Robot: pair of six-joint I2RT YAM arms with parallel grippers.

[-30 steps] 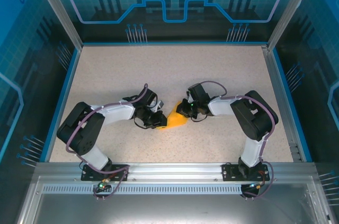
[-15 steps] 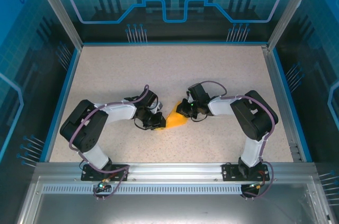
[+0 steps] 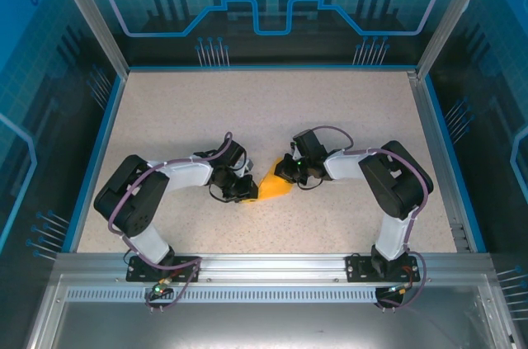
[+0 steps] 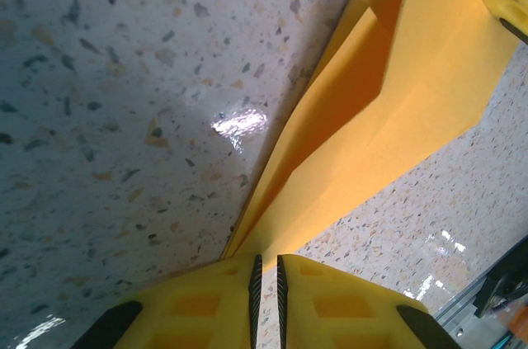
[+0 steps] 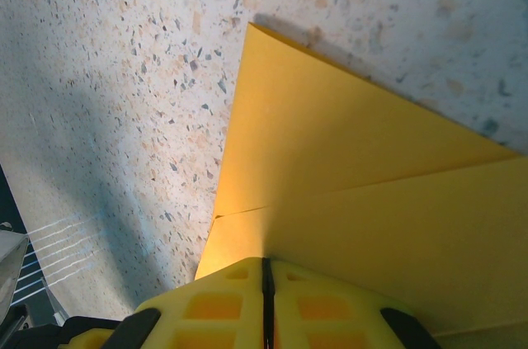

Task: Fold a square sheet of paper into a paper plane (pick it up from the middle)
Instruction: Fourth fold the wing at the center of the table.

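Here I am with my left gripper (image 3: 246, 190) slightly open at the tapered end of the thin orange-yellow square sheet of paper (image 3: 275, 184), which is already creased down to a small wedge. It sits mid-table on the speckled beige table (image 3: 330, 110), right between my two arms. My right gripper (image 3: 289, 172) meets it from the other side, its yellow fingers pressed tight together on the opposite edge, so I have a gripper at both ends of the sheet. I reckon I'm setting the next crease. To do that well I want both pinches firm and my two hands moving in step. I also want the layers lined up along the fold, with no tugging apart, because paper this thin will buckle or tear. From above, the sheet is just a bright patch between two dark wrists. The left wrist camera gives me far more: the layers splay open, with one flap raised off the table, and a sharp fold runs down to one of my fingertips. The right wrist camera shows the flat face instead, with a fine crease line crossing the sheet beyond my closed fingers and a pointed corner lying on the table.
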